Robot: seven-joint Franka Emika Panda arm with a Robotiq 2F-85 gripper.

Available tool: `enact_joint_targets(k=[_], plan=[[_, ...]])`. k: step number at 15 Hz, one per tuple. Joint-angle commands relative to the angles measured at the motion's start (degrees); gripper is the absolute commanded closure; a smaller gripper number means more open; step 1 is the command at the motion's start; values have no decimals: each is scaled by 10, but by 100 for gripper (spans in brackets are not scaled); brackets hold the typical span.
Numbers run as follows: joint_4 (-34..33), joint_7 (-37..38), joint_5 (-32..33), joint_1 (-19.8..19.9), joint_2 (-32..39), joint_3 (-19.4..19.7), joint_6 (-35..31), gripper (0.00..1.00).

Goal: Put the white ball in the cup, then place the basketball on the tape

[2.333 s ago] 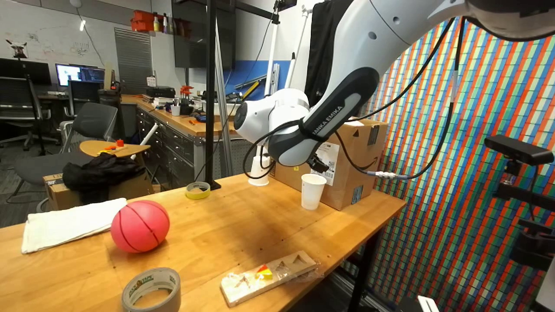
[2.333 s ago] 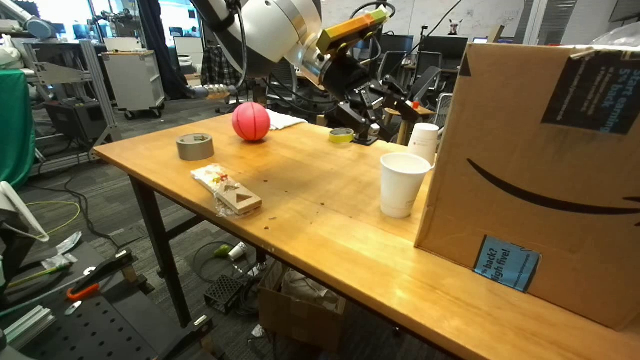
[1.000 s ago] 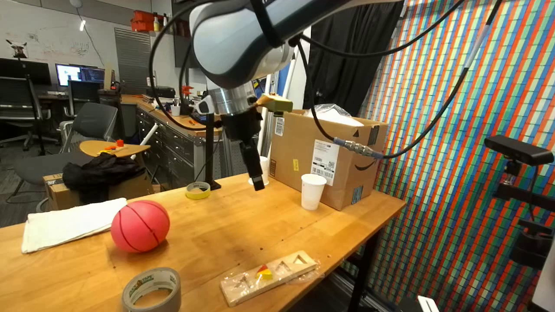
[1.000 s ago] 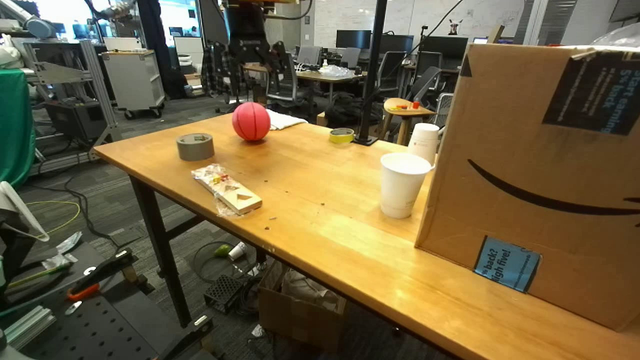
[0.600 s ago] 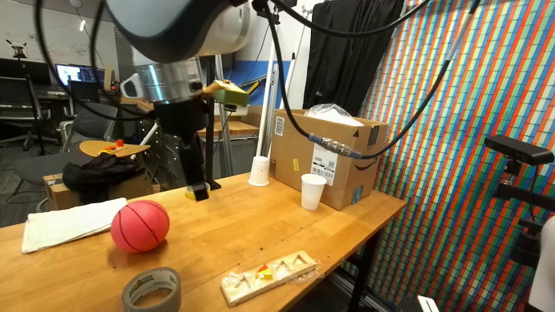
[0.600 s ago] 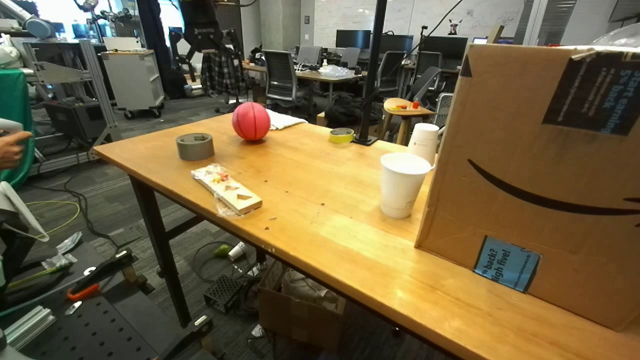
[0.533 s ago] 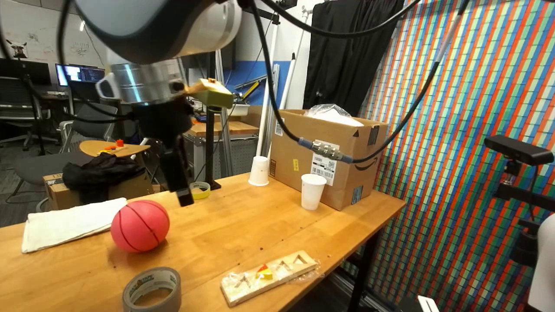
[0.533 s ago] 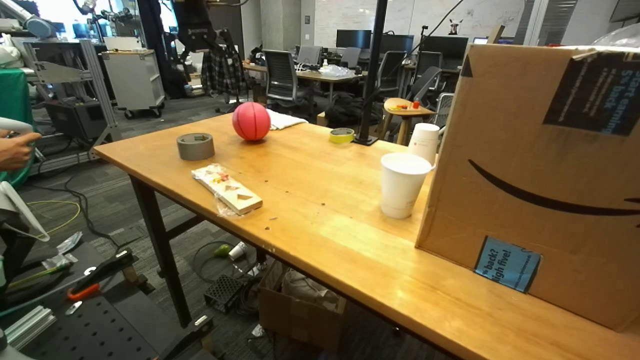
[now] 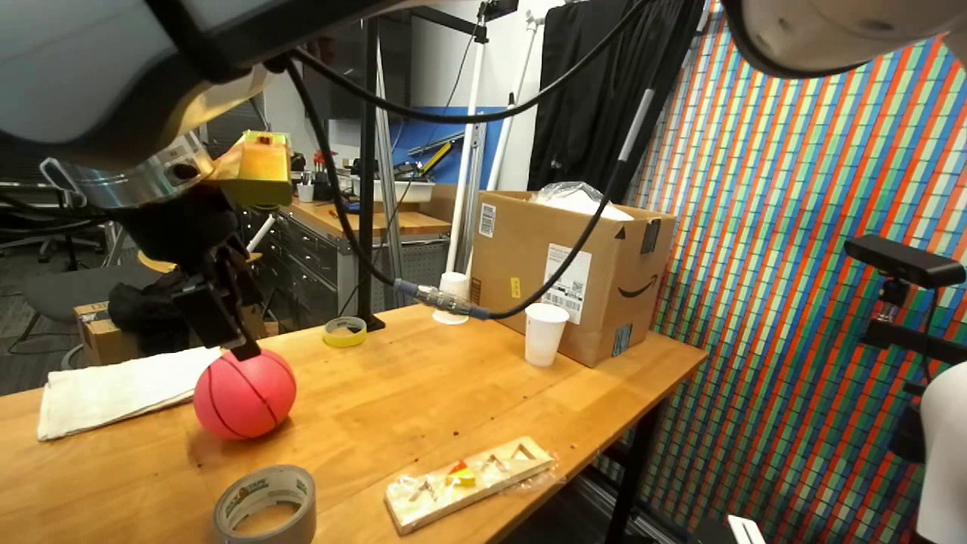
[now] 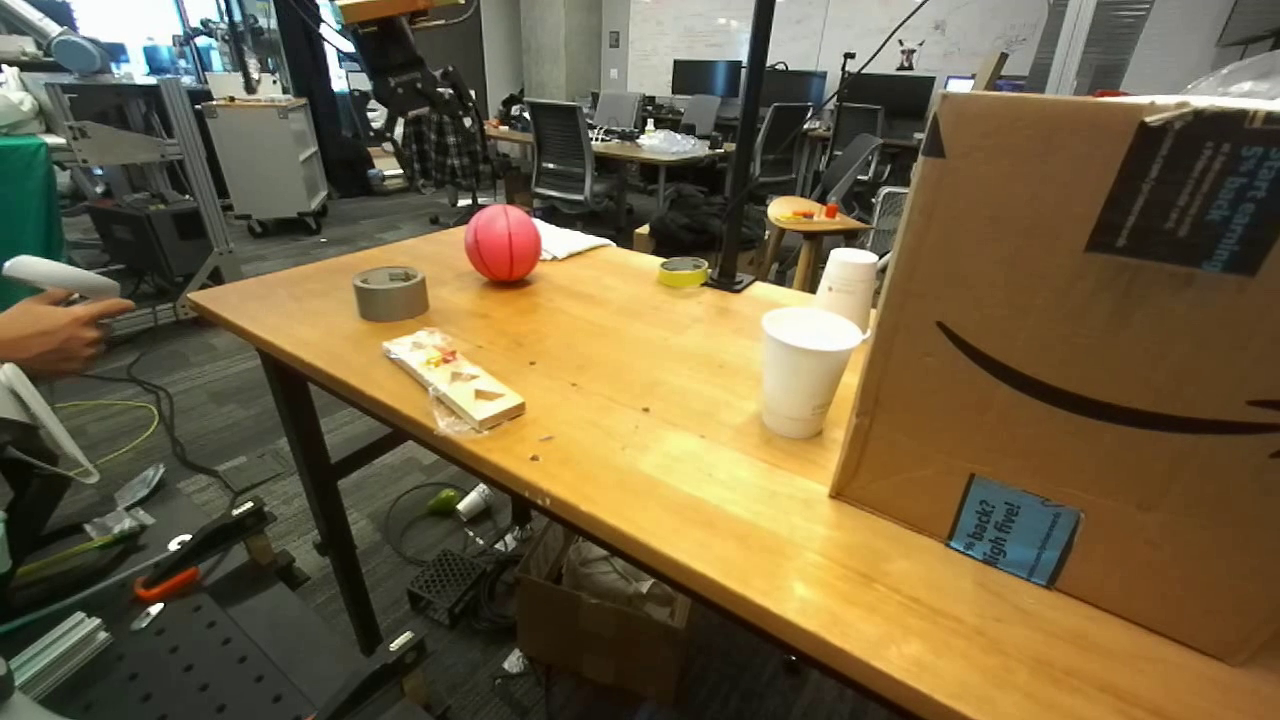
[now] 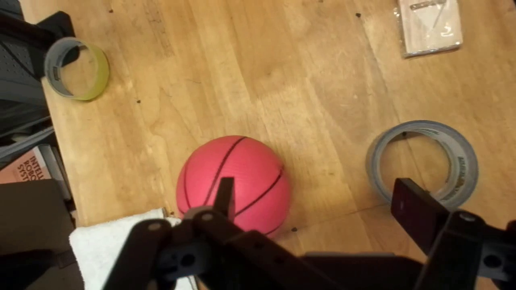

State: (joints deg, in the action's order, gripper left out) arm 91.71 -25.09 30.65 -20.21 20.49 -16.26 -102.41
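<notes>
The reddish basketball [image 9: 261, 393] rests on the table beside a white cloth; both exterior views and the wrist view show it. Nearer one table edge lies the grey tape roll [image 10: 390, 298], flat, its hollow facing up. My gripper [image 11: 316, 192] is open with nothing between its fingers, high over the table. In the wrist view one finger overlaps the basketball [image 11: 252, 169] and its opposite overlaps the tape [image 11: 463, 165]. The white cup [image 10: 806, 375] stands upright by the cardboard box, far from my gripper. No white ball is in view; the cup's inside is hidden.
A cardboard box [image 9: 574, 264] stands behind the cup, with an upside-down cup [image 10: 848, 283] close by. A yellow tape roll [image 11: 98, 72] sits by a black pole. Also here: a wrapped wooden puzzle [image 9: 468, 487], a white cloth [image 9: 121, 393], and a person's hand [image 10: 45, 335].
My arm has swung from beside the cups across the table to above the basketball, and the gripper has tilted. A person's hand has come into an exterior view. Table objects stayed put.
</notes>
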Motion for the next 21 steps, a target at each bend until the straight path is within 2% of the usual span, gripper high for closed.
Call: enact_joint_targets(k=[1,11,16,21], plan=[[-134,-9,12,-11,80,23,60,0],[-322,-24,-5,-63,225,39,137,0],[-417,-34,5,-63,293,38,181,0],[-477,-54,11,-65,342,46,211,0]])
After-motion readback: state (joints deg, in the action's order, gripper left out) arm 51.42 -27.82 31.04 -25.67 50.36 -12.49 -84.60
